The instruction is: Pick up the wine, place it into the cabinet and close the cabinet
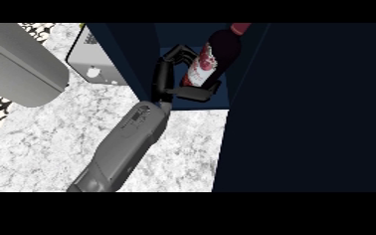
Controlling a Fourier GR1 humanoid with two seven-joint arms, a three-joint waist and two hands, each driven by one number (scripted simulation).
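The left hand (175, 77), black with long fingers, is curled round the lower body of a dark glass wine bottle (219, 50) that has a white and red label and a dark red cap; the fingers arch over the bottle's left side while the thumb reaches along below its base, so the hand is gripping the bottle. The bottle leans with its cap toward the far right and sits within the opening of the dark navy cabinet (195, 102), whose blue inner floor shows just below the thumb. The grey forearm (121, 149) runs from the hand down to the near left across the white speckled stone counter (44, 144). To the right, the cabinet's wide dark navy door (301, 109) stands open, filling that side of the view from far to near. To the left of the cabinet's side wall lies a flat white box-like appliance (92, 59) on the counter. At the far left edge shows a large pale grey rounded shape (26, 64); what it is cannot be told. The right hand is not visible.
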